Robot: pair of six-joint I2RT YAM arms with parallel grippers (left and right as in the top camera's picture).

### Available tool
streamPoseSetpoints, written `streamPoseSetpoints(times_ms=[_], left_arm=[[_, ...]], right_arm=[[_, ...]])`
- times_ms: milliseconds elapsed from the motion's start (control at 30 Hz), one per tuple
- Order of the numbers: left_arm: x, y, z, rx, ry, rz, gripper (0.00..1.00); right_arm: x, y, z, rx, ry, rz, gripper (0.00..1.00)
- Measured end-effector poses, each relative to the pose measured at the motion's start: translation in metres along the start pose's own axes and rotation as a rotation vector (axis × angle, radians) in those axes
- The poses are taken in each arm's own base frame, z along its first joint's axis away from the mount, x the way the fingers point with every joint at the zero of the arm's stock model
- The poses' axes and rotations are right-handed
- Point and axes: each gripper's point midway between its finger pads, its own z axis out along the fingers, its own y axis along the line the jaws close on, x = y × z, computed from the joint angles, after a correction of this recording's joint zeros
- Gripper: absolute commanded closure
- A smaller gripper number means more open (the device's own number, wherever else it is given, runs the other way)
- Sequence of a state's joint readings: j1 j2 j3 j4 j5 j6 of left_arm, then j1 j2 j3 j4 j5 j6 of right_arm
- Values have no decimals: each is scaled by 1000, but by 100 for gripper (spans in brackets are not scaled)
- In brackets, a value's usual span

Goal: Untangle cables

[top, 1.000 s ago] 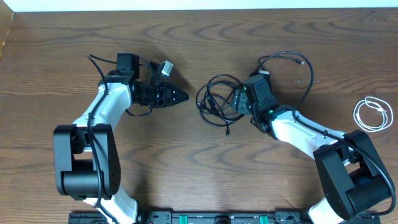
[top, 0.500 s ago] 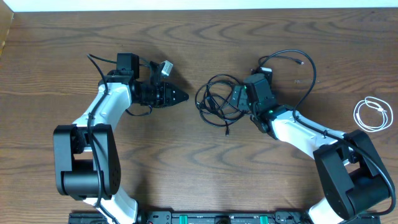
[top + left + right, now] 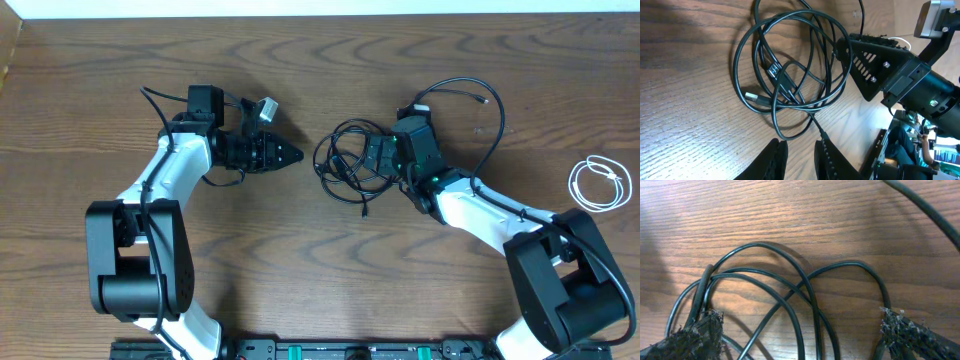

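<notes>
A tangle of thin black cables (image 3: pixel 347 160) lies looped on the wooden table between the two arms. In the left wrist view the tangle (image 3: pixel 775 70) shows a USB plug end (image 3: pixel 754 98). My right gripper (image 3: pixel 373 157) is open at the tangle's right edge, and its fingers (image 3: pixel 800 325) straddle several black strands (image 3: pixel 805 285). My left gripper (image 3: pixel 296 155) is to the left of the tangle and apart from it. Its fingers (image 3: pixel 800 147) are nearly together and empty. A short white cable (image 3: pixel 598 183) lies coiled at the far right.
Another thin black cable (image 3: pixel 470 88) arcs behind my right wrist toward the back right. My right gripper also shows in the left wrist view (image 3: pixel 875 65), at the tangle's far side. The table's far edge runs along the top of the overhead view.
My right gripper has moved a little up and toward the table's far edge, still at the tangle's right edge. The left arm has not moved.
</notes>
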State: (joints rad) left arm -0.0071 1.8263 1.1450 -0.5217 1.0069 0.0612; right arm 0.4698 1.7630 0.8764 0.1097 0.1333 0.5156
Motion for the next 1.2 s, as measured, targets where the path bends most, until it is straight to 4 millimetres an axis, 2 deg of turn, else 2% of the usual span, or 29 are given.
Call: streamPoseSetpoints(times_ms=[300, 400, 500, 600, 667, 767, 833, 1000, 1067, 1100, 1133, 1200], left_arm=[[0, 0, 0, 0, 0, 0, 75], [0, 0, 0, 0, -1, 1, 75], [-1, 0, 0, 0, -2, 2, 75], [-1, 0, 0, 0, -2, 2, 75], [-1, 0, 0, 0, -2, 2, 75], [-1, 0, 0, 0, -2, 2, 75], [-1, 0, 0, 0, -2, 2, 75], [-1, 0, 0, 0, -2, 3, 75], [-1, 0, 0, 0, -2, 3, 75], [-1, 0, 0, 0, -2, 3, 75], [-1, 0, 0, 0, -2, 3, 75], [-1, 0, 0, 0, -2, 3, 75]], right_arm=[[-2, -16, -1, 74, -12, 0, 1], [-9, -15, -14, 66, -12, 8, 1], [-30, -5, -39, 26, -65, 30, 1], [-45, 7, -52, -28, -98, 43, 1], [-42, 12, -51, -51, -83, 43, 1], [-26, 15, -40, -55, -34, 30, 1], [-8, 14, -26, -45, 21, 18, 12], [32, -3, 9, 10, 125, -2, 48], [41, -7, 16, 23, 145, 5, 65], [42, -9, 18, 31, 142, -2, 77], [41, -8, 18, 29, 140, -6, 84], [41, -11, 19, 37, 143, 0, 91]])
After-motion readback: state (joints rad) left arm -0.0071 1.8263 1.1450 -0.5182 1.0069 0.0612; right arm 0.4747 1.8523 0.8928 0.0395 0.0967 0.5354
